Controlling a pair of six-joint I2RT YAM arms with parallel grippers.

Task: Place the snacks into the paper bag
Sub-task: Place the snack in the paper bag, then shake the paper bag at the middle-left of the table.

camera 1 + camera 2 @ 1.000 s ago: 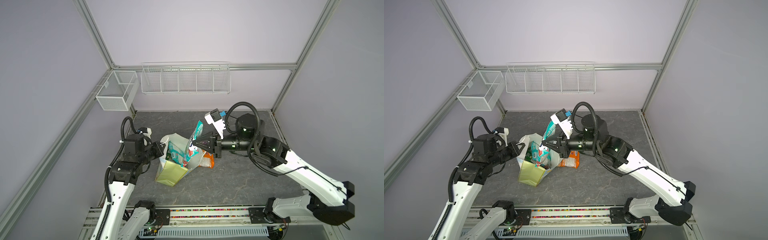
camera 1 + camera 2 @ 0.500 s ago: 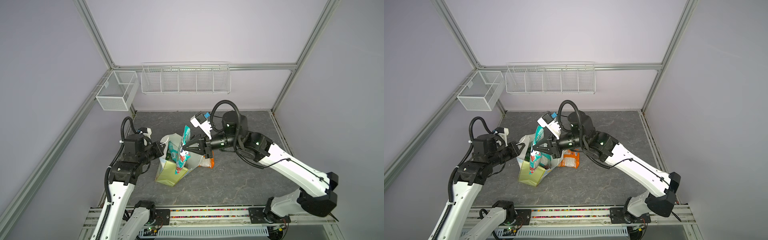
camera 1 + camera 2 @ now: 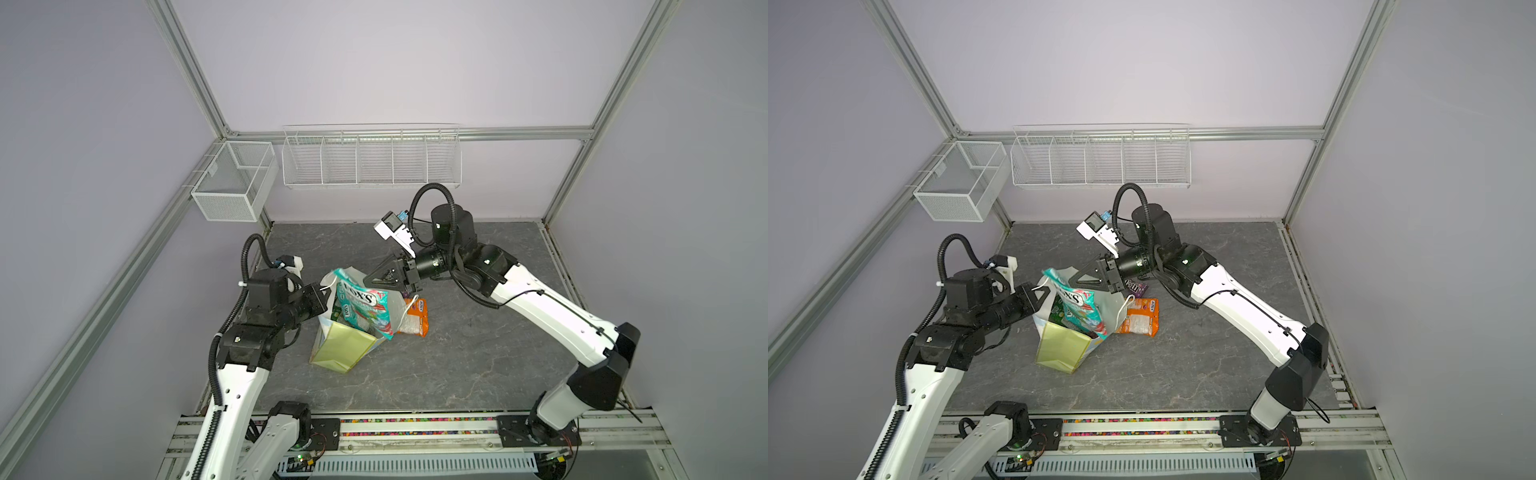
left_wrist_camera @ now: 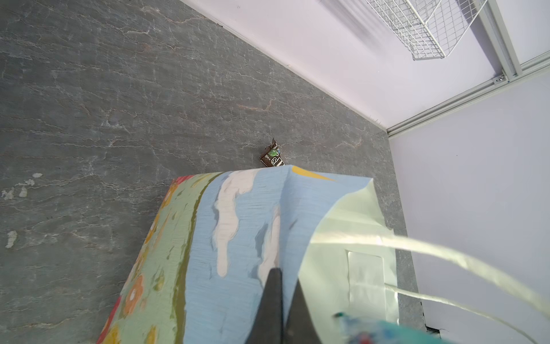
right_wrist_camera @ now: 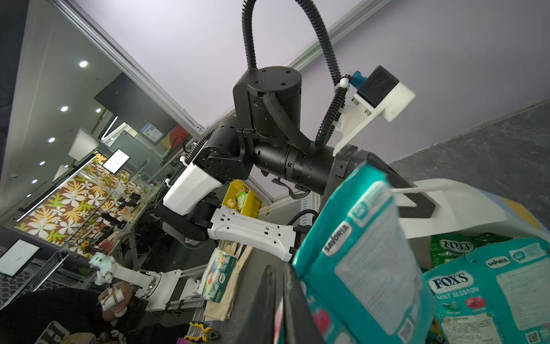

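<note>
Desk (image 3: 457,365): grey slate, closed in by lilac walls (image 3: 374,62) at the back and both sides, with a front rail (image 3: 415,428) along the near edge. There is broad bare slate behind and outboard of the right gripper (image 3: 368,281). The strip behind the left gripper (image 3: 323,289) is much narrower, close to the side wall. A long wire basket (image 3: 370,162) hangs on the back wall, well above both grippers.

Paper bag (image 3: 340,347): stands between the two grippers, tilted, mouth open toward the right gripper, yellow-green side toward the rail. Left gripper: fingers together, clamped on the bag's rim. In the wrist view the fingertips (image 4: 272,292) meet on the sky-printed panel.

Teal-red FOX'S pouch (image 3: 363,305): upright in the bag's mouth, upper half sticking out, right at the right gripper's tips. Right gripper: jaws almost together, pinching the pouch's edge.

Orange pouch (image 3: 413,320): flat on the desk below the right gripper, touching the bag.

Green pouch (image 5: 452,248): inside the bag, beyond the held pouch.

Brown-purple M&M's pack (image 3: 1136,286): on the desk under the right gripper's wrist, outside the bag.
</note>
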